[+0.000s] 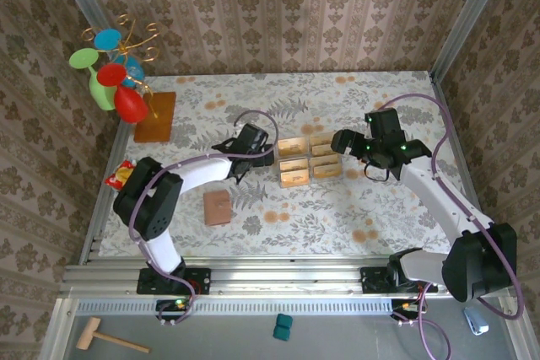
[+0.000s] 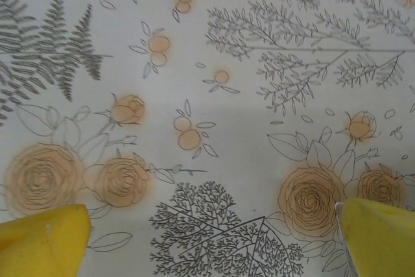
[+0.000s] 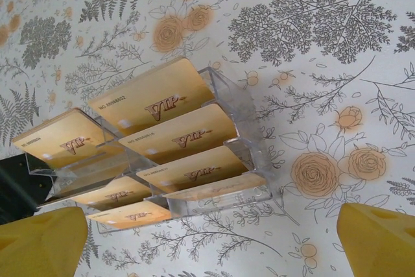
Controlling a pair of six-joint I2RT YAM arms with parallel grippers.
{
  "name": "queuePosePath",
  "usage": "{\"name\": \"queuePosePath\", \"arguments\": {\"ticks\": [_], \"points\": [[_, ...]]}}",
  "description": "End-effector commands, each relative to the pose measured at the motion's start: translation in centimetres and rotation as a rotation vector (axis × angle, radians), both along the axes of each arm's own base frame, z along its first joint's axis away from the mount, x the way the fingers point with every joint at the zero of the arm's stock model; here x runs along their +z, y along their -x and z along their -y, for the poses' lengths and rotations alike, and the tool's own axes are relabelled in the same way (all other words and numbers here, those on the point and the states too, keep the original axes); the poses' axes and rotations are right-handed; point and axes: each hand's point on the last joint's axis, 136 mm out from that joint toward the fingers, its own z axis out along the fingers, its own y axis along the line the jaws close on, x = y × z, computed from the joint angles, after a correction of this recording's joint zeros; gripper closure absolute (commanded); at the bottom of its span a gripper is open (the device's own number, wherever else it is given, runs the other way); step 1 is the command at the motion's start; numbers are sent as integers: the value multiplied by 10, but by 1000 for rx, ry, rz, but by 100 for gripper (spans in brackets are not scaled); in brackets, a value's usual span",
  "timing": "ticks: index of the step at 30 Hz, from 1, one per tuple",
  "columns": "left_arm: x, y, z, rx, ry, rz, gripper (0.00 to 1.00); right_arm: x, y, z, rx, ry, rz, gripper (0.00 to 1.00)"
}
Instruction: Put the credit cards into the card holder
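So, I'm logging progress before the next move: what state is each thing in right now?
credit cards: leaning in compartments of the clear tray
card holder: flat on the table, no card visibly in it
left gripper: open, empty
right gripper: open, empty, facing the clear tray

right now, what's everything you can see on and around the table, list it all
credit cards: at least six, tan-gold, tilted in the clear tray
clear tray: one, transparent, mid-table between the two tools
card holder: one, reddish-brown, flat on the cloth near the left arm
wooden board: one, orange-brown, far-left corner
wire ornament: one, gold wire with red, green and blue pieces, on the board
small packet: one, red and yellow, left table edge, too small to identify
tablecloth: one, white floral, covers the table
mallet: one, wooden, below the near edge, left
teal block: one, below the near edge, centre
left tool: yellow fingers, open, over bare cloth
right tool: yellow fingers, open, above the tray
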Motion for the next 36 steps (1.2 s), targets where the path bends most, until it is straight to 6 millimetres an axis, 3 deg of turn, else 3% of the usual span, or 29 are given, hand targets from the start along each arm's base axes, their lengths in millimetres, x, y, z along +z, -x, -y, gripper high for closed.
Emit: {"name": "queuePosePath", "arguments": {"ticks": [1,8,23,29,32,36], "points": [[15,-13,26,-29,50,43,0,-5,11,8,-35,-10,-32,0],[22,-37,66,-96,79,65,0,0,16,4,-10,-76,28,0],[28,-81,171,-285,175,89,0,14,37,-17,91,-217,77,6],[63,-80,163,-337,165,133,0,23,40,-23,128,-246,95,9],[83,-74,138,-317,168,140,0,25,42,-30,156,-258,95,12],[100,-56,90,-250,190,131,0,21,46,-46,201,-248,80,12]]}}
